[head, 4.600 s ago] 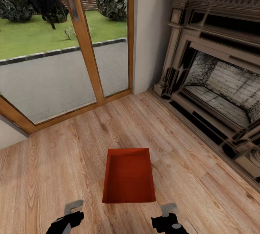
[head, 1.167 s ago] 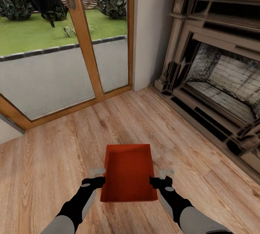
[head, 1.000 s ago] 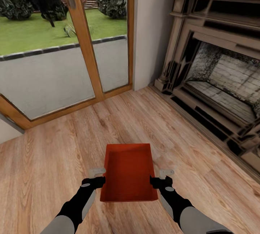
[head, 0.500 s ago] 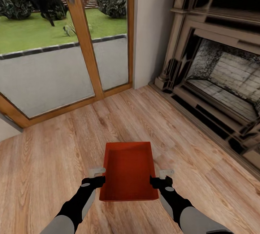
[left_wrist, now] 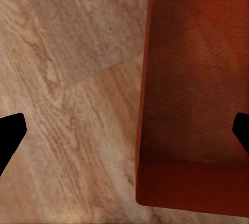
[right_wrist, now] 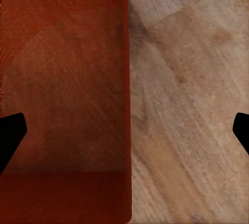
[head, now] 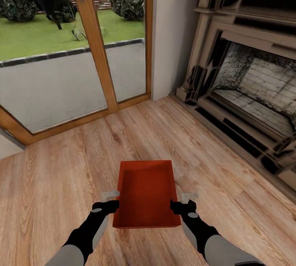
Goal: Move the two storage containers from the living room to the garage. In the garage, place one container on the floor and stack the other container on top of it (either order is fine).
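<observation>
head view: one orange-red storage container (head: 146,194) sits low in the centre over the wood plank floor (head: 61,183), nothing inside it, long axis running near to far toward the glass door (head: 70,48). the left gripper (head: 110,200) is at its left wall and the right gripper (head: 184,201) at its right wall.

left wrist view: fingertips (left_wrist: 10,135) spread wide, straddling the container's wall (left_wrist: 148,104).

right wrist view: fingertips (right_wrist: 10,133) equally spread across the other wall (right_wrist: 126,104). no pinch visible.
</observation>
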### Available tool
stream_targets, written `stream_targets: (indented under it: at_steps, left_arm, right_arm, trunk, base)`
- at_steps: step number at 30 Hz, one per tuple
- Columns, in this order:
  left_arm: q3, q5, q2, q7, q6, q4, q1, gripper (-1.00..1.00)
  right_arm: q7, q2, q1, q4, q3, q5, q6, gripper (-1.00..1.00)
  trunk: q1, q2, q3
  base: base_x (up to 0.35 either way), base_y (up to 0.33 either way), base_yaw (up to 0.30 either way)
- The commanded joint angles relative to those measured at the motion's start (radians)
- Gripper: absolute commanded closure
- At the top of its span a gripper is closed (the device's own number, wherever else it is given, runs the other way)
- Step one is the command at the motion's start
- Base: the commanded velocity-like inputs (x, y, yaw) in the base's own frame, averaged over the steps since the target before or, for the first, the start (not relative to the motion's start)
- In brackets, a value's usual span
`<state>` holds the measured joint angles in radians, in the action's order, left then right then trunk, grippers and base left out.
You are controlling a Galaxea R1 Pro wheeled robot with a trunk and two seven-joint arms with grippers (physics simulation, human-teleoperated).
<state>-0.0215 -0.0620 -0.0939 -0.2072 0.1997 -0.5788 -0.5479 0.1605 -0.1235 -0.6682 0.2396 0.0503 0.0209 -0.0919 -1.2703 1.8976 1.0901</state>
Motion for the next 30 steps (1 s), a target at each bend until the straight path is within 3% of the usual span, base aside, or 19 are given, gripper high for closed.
stream_targets:
  at_steps: [1, 5, 30]
  left_arm:
    - [-0.002, -0.006, 0.0, -0.006, 0.005, -0.002, 0.0, -1.0]
    - [-0.002, -0.006, 0.0, -0.007, 0.006, -0.002, 0.0, -1.0]
    - [-0.002, -0.006, 0.001, -0.007, 0.006, -0.007, 0.0, -1.0]
  right_arm:
    - [0.006, 0.0, -0.001, -0.001, 0.005, 0.002, -0.002, -1.0]
    - [0.007, -0.001, -0.001, -0.002, 0.006, 0.002, -0.002, -1.0]
    - [0.005, 0.0, -0.001, -0.002, 0.006, 0.002, 0.0, -1.0]
  trunk:
    - [0.0, 0.0, 0.001]
    - [0.0, 0.0, 0.001]
    - [-0.096, 0.175, 0.079]
  base:
    - [0.0, 0.0, 0.0]
    - [0.0, 0.0, 0.0]
    - [0.0, 0.0, 0.0]
